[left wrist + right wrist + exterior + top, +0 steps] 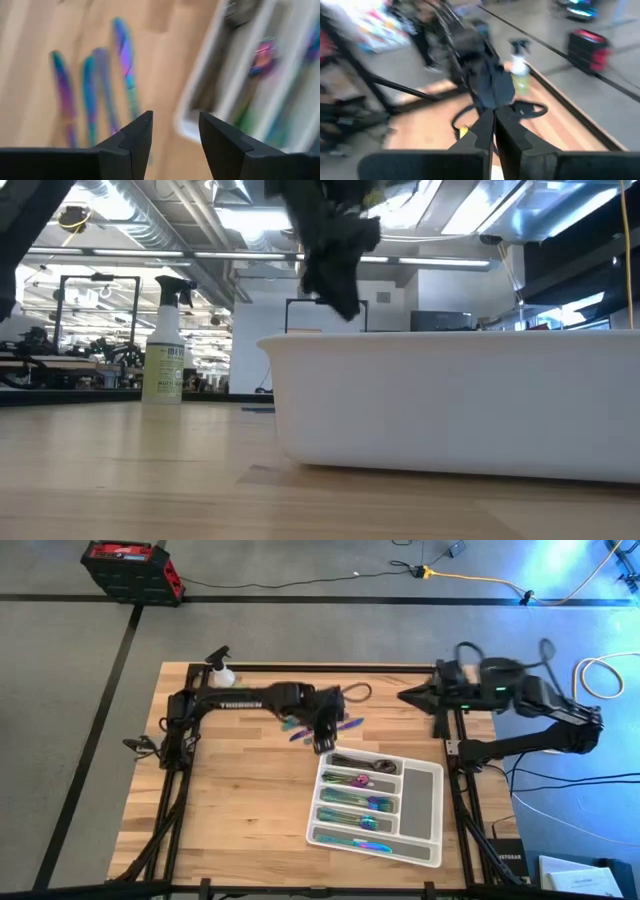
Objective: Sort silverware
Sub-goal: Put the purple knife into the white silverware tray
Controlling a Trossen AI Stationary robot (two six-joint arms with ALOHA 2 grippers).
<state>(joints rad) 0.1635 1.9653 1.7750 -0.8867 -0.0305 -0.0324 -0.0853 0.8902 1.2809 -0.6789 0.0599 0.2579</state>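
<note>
A few iridescent pieces of silverware lie loose on the wooden table just beyond the white compartment tray; they also show in the left wrist view. More silverware lies in the tray's compartments. My left gripper hangs open and empty above the table between the loose pieces and the tray's far left corner. My right gripper is shut and empty, held high over the table, inside its right edge, toward the far side.
A yellow-green spray bottle stands at the table's far left; it also shows in the low view. A dark cable hangs in a loop from my left arm's wrist. The tray's long right compartment holds nothing.
</note>
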